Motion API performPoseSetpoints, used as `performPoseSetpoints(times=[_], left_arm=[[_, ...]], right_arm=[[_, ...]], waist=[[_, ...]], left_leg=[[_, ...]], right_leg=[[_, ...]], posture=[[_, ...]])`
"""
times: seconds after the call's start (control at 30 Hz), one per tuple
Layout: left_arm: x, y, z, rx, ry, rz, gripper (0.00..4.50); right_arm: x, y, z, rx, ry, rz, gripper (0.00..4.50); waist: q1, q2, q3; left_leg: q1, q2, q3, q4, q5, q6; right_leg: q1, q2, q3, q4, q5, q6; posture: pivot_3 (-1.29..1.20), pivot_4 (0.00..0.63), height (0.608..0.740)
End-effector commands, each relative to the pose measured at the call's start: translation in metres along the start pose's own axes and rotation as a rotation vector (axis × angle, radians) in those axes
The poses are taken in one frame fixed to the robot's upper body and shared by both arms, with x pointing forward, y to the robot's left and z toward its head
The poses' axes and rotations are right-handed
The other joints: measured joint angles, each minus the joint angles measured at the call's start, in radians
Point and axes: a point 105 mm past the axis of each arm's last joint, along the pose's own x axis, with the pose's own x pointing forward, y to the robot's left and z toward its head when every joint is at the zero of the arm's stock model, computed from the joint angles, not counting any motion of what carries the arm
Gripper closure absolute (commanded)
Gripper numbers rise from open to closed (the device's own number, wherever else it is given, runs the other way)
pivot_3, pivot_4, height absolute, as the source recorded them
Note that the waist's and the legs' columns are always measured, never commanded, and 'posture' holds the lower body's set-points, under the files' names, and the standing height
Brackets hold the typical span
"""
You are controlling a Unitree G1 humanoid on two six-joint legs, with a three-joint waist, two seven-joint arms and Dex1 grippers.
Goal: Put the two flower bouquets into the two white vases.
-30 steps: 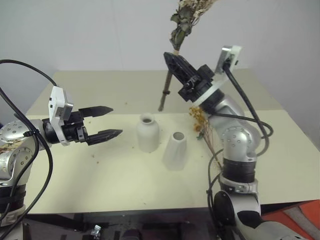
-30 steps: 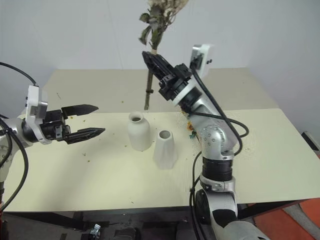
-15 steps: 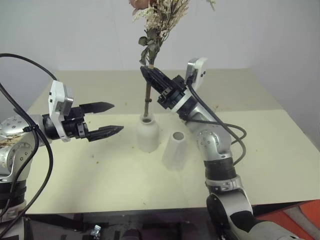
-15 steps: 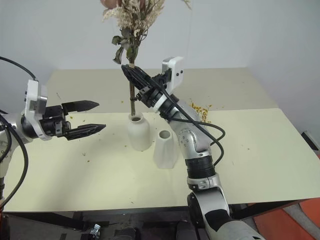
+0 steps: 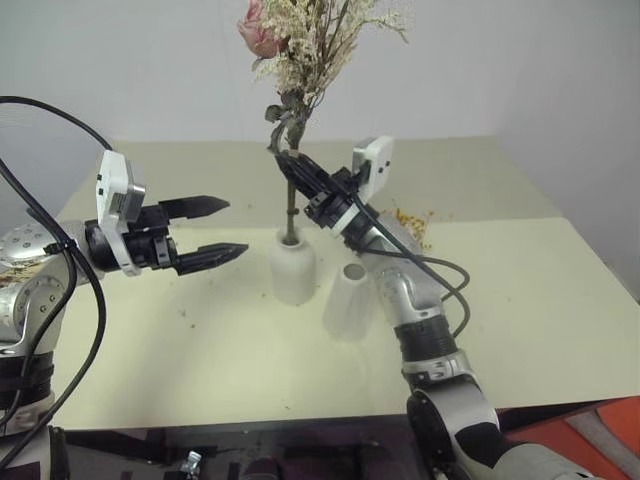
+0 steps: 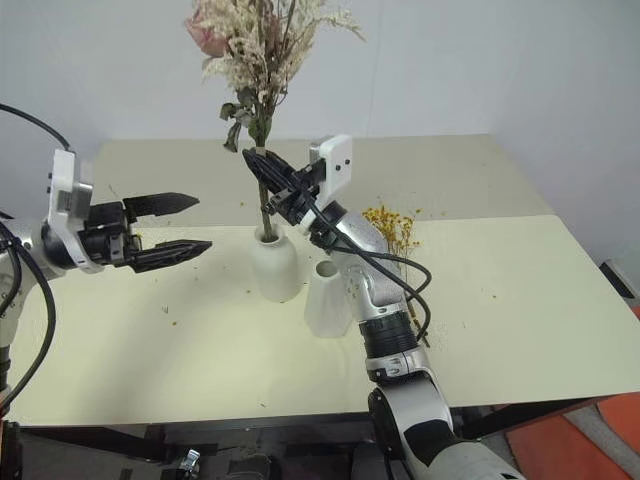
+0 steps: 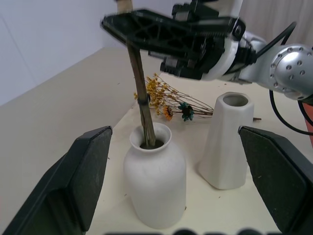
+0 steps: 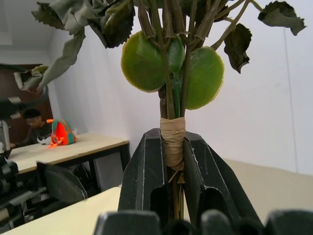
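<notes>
Left eye view: rose bouquet (image 5: 300, 60), pinched by right gripper (image 5: 292, 165), now lower into bottle vase (image 5: 294, 267); left gripper (image 5: 236, 226) spread.

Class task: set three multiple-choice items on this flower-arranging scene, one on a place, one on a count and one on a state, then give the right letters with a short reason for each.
1. Where do the stems of the pink rose bouquet end?
A. In the rounded vase
B. In the cone vase
C. Flat on the table

2. How many white vases stand on the table?
A. One
B. Two
C. Three

3. How do the fingers of the left gripper stand?
A. Shut on a stem
B. Shut on nothing
C. Open, holding nothing

Answers: 1 A, the stems enter the rounded vase's neck while the right gripper clamps them higher up. 2 B, one rounded and one cone vase stand side by side. 3 C, its two fingers are spread apart beside the vases, with the yellow bouquet lying behind the cone vase.
</notes>
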Motion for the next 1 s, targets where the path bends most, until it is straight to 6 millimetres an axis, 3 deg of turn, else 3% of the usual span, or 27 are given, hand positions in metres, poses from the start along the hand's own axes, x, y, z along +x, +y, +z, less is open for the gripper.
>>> performPoseSetpoints(times=[0.03, 0.37, 1.0], left_arm=[[-0.007, 0.003, 0.01, 0.035, -0.002, 0.024, 0.0], [-0.01, 0.002, 0.01, 0.034, 0.006, 0.035, 0.0], [-0.01, 0.001, 0.009, 0.032, 0.009, 0.033, 0.0]], right_arm=[[0.008, 0.008, 0.014, -0.061, -0.059, 0.039, 4.27], [0.0, 0.016, -0.007, -0.136, -0.019, 0.079, 4.27], [-0.004, 0.032, -0.02, -0.143, 0.011, 0.119, 4.27]], waist=[[0.0, 0.0, 0.0], [0.0, 0.0, 0.0], [-0.001, -0.001, -0.001]], left_leg=[[0.0, 0.0, 0.0, 0.0, 0.0, 0.0], [0.0, 0.0, 0.0, 0.0, 0.0, 0.0], [0.003, 0.003, 0.0, 0.0, 0.0, 0.0]], right_leg=[[0.0, 0.0, 0.0, 0.0, 0.0, 0.0], [0.0, 0.0, 0.0, 0.0, 0.0, 0.0], [0.002, 0.004, 0.0, 0.001, 0.0, 0.0]], posture=[[0.0, 0.15, 0.74], [0.0, 0.15, 0.74], [0.0, 0.15, 0.74]])
